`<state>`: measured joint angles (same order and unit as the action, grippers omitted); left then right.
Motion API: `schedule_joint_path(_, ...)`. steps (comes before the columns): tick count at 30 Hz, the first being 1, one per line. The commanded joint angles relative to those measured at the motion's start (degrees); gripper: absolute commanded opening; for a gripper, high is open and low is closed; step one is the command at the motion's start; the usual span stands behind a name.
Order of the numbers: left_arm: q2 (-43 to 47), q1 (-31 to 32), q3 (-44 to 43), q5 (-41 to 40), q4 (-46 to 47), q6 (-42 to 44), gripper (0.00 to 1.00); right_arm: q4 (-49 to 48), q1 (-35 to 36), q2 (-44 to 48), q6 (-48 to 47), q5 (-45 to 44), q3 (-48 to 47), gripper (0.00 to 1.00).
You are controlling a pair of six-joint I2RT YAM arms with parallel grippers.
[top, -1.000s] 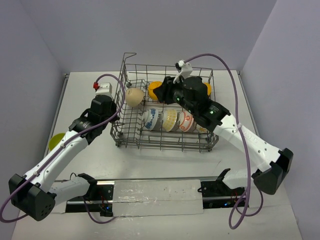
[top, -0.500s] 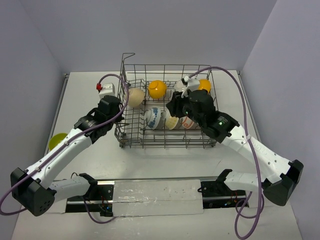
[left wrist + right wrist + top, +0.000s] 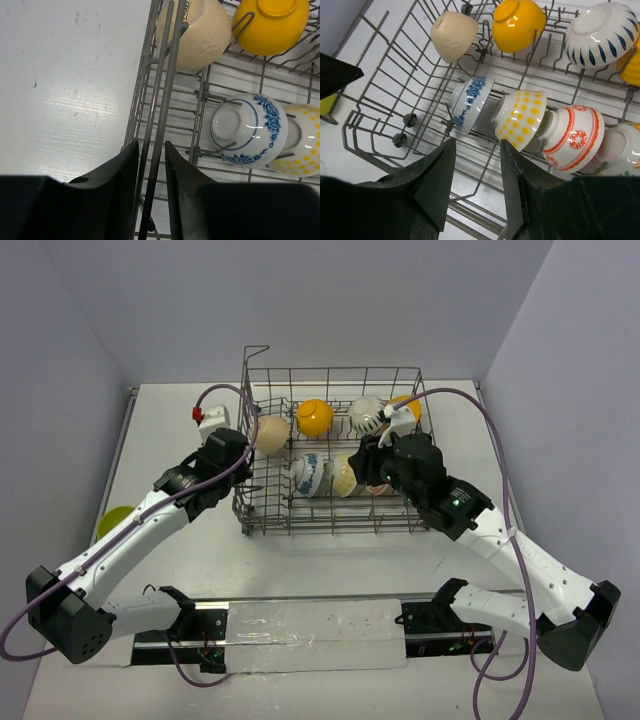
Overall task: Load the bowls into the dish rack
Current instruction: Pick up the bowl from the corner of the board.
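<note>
Lying leftmost on the white table (image 3: 330,575), the round lime green bowl (image 3: 113,521) is awaiting loading. The left gripper (image 3: 151,145) is parting around the rim of the grey wire dish rack (image 3: 167,75). The right gripper (image 3: 477,145), apart and empty, is leaving the white striped bowl (image 3: 600,32) racked.

On my left claw (image 3: 151,147) the fingers look like matt black plastic, smooth and dull, and my right claw (image 3: 477,150) has the same finish. The dish rack (image 3: 161,90) wire between the left fingers is grey metal, smooth, with a satin sheen. Left of that claw, the table (image 3: 65,75) is white and slightly glossy, with fine streaks and a few scuffs. Ahead of the left claw, the tan bowl (image 3: 192,35) is matt and faintly pebbled. The orange-yellow bowl (image 3: 272,25) and blue-patterned bowl (image 3: 250,127) carry smooth, shiny glaze. Ahead of my right claw, 3 more look glazed and glossy: the yellow-dotted bowl (image 3: 520,120), red-and-white bowl (image 3: 572,137) and white striped bowl (image 3: 600,32).
</note>
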<state>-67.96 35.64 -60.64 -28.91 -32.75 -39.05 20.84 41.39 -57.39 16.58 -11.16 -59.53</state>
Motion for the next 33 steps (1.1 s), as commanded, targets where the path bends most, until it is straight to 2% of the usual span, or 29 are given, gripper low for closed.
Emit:
schedule_joint_path(1, -1.5, 1.6, -0.3, 3.9, -7.2, -4.5, 0.33, -1.2, -0.8, 1.9, -0.7, -0.9, 1.4, 0.49)
schedule_joint_path(10, -2.4, 3.3, -7.8, 1.9, -12.3, -3.9, 0.38, -1.2, -2.0, 2.4, -0.1, 0.3, 3.4, 0.49)
schedule_joint_path(16, -3.1, 4.7, -18.2, -1.9, -17.7, -2.5, 0.43, -1.9, -2.4, 4.6, 0.0, 1.1, 5.4, 0.50)
schedule_joint_path(24, -3.1, 4.6, -26.4, -5.3, -22.2, -0.6, 0.49, -1.8, -2.5, 6.3, 0.1, 1.0, 7.1, 0.50)
schedule_joint_path(27, -2.3, 4.6, -30.8, -8.6, -25.3, -0.5, 0.50, -1.5, -2.7, 6.6, -0.1, 1.0, 7.2, 0.50)
schedule_joint_path(29, -1.5, 4.6, -33.6, -13.3, -27.0, 0.0, 0.55, -1.5, -2.8, 6.9, -0.1, 1.1, 7.5, 0.50)
schedule_joint_path(33, -0.9, 3.0, -37.4, -21.7, -34.8, -0.9, 0.58, -1.8, -2.7, 7.3, -0.3, 1.4, 7.8, 0.50)
